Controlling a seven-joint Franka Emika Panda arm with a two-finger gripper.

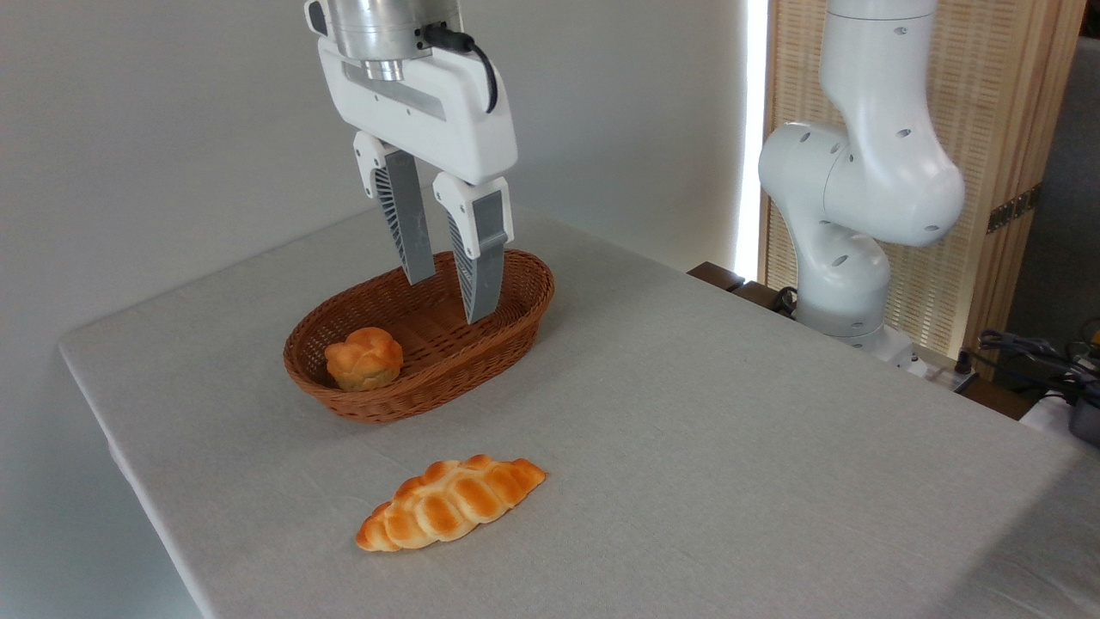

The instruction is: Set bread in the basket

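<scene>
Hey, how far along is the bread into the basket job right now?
Looks done: the small round bun sits inside the wicker basket, at its left end. In hand: nothing; the pincer is open and empty above the basket's right half. Left: apparently just pulling the arm away. The long braided loaf lies on the table in front of the basket.

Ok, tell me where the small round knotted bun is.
The small round knotted bun sits inside the oval brown wicker basket, at its near-left end, behind the long braided loaf.
</scene>
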